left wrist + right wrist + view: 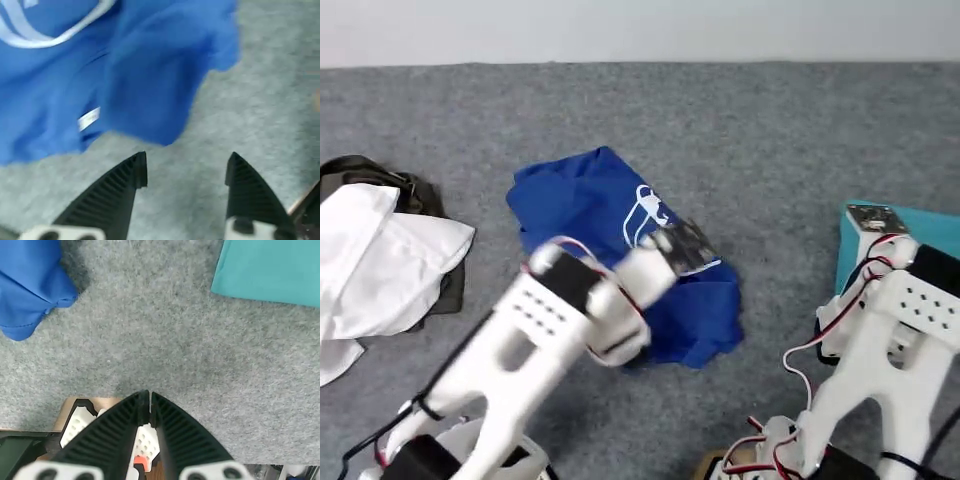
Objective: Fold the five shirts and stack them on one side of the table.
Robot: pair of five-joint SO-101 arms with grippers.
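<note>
Our left pincer (187,162) stands wide open with nothing between its jaws. It hangs above bare grey worktop (260,115), just off the near hem of the blue shirt (150,75). Our right pincer (149,397) is closed tight and empty, over open felt between the blue shirt's corner and the straight edge of the teal shirt (270,270). In the high view we see the blue shirt crumpled mid-worktop and the teal shirt flat at the right edge, partly behind the right arm (880,340). A white shirt (380,260) lies on a dark olive shirt (425,200) at the left edge. Bare felt runs wide along the far side, and also between the blue and teal shirts.
</note>
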